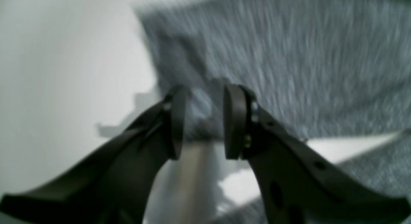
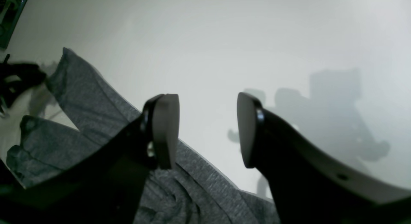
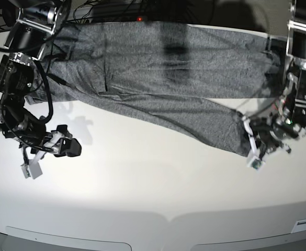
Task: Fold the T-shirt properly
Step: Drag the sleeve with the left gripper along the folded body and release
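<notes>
The T-shirt [image 3: 158,83] lies spread across the far half of the white table [image 3: 158,193], a long heather-grey band running side to side, with one sleeve or flap trailing diagonally toward the near right, where it ends beside the left gripper [image 3: 249,137]. From that arm's own camera the left gripper [image 1: 204,121] has its two dark pads standing apart, with grey cloth showing in the gap between them; the view is blurred, so I can't say whether fabric is actually pinched, only that the jaws are not closed together. The right gripper [image 3: 69,148] hangs over bare table on the other side, clear of the cloth, and its wrist view shows the right gripper [image 2: 208,130] with jaws well apart and nothing between them, the T-shirt [image 2: 179,185] lying rumpled just below and to the side. The shirt looks like a soft, light knit: it will sag and drape from wherever it is lifted, bunch rather than hold a crease, and drag a little on the table. I'd judge it safest taken at firm edges, the cuff end near the left gripper and a hem or shoulder seam on the right arm's side, pinching through a doubled edge, not a single layer, so that it doesn't slip out. Lifting one corner alone would likely twist the body, so both arms ought to share the load
</notes>
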You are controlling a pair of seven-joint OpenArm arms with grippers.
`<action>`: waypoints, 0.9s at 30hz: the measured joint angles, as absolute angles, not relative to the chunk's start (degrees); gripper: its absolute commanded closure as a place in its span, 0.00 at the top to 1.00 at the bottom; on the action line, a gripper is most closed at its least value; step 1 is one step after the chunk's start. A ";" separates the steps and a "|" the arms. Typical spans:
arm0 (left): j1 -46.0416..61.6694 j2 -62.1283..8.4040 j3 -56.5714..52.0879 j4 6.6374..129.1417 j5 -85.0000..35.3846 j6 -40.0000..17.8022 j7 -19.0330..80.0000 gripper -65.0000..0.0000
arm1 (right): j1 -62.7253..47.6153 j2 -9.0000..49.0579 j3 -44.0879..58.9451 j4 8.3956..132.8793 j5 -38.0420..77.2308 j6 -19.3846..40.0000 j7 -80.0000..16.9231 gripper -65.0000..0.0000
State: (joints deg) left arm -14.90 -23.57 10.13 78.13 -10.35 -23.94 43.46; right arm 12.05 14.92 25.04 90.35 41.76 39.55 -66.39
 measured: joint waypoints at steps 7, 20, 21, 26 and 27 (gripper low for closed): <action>-18.74 -23.83 10.13 77.95 -8.69 -24.14 32.69 0.31 | 12.05 14.90 25.04 90.35 41.76 39.55 -66.76 0.45; -28.40 -21.85 10.07 44.69 -10.92 -24.18 18.52 0.31 | 11.90 14.11 25.10 90.35 42.35 39.70 -69.58 0.45; -28.99 -21.63 10.04 43.92 -13.82 -24.60 20.43 0.31 | 11.90 14.13 25.08 90.35 42.41 39.68 -69.78 0.45; -29.54 -18.70 10.09 43.81 -14.74 -27.24 24.84 0.35 | 11.88 14.09 25.04 90.35 42.61 39.70 -69.95 0.45; -29.54 -17.98 10.13 43.83 -12.73 -27.27 24.86 0.39 | 11.90 14.11 25.04 90.35 42.61 39.70 -69.97 0.45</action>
